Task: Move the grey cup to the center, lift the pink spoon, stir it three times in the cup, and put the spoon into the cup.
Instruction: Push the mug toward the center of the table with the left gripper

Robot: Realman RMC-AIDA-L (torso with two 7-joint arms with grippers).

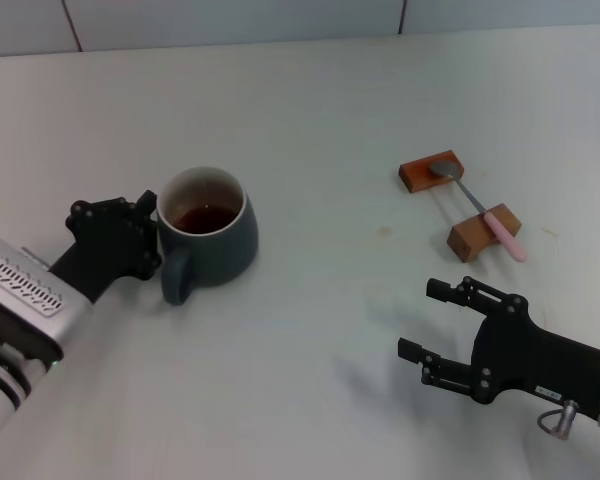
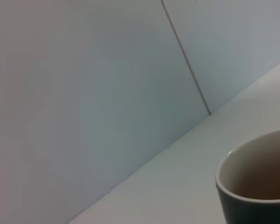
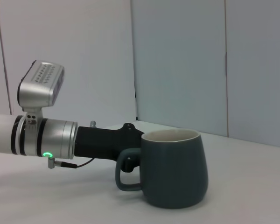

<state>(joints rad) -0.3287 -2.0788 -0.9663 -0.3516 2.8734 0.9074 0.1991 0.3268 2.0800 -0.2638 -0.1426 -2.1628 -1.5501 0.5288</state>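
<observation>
White tabletop [image 1: 310, 100] is stretching back to pale wall panels [image 1: 230, 20], and both arms are reaching over it.

Starting with the left gripper [image 1: 145, 235]: it is sitting at the left of the scene, pressed up against the handle side of the grey cup [image 1: 208, 232]. Its black fingers [image 1: 140, 215] are lying against the cup's wall and beside the loop handle, but from where I am standing I cannot tell whether they are clamping anything or simply resting there; the right wrist view is only showing the black body [image 3: 109, 142] ending behind the handle. The silver-and-white forearm is trailing off toward the near left corner.

That cup [image 3: 175, 170] is standing upright, left of the middle of the table, its handle turned toward the near left, brown liquid lying in its white interior. Its rim [image 2: 252, 186] is filling a corner of the left wrist view.

The right gripper [image 1: 432, 320] is hanging over the near right part of the table with its two black fingers [image 1: 460, 292] spread apart, holding nothing, pointing left toward the cup and well apart from it.

Farther back on the right, the pink spoon [image 1: 480, 208] is lying bridged across two brown wooden blocks [image 1: 432, 170]: its metal bowl is resting on the farther block, its pale pink handle on the nearer block [image 1: 482, 232], the handle tip sticking out past it.
</observation>
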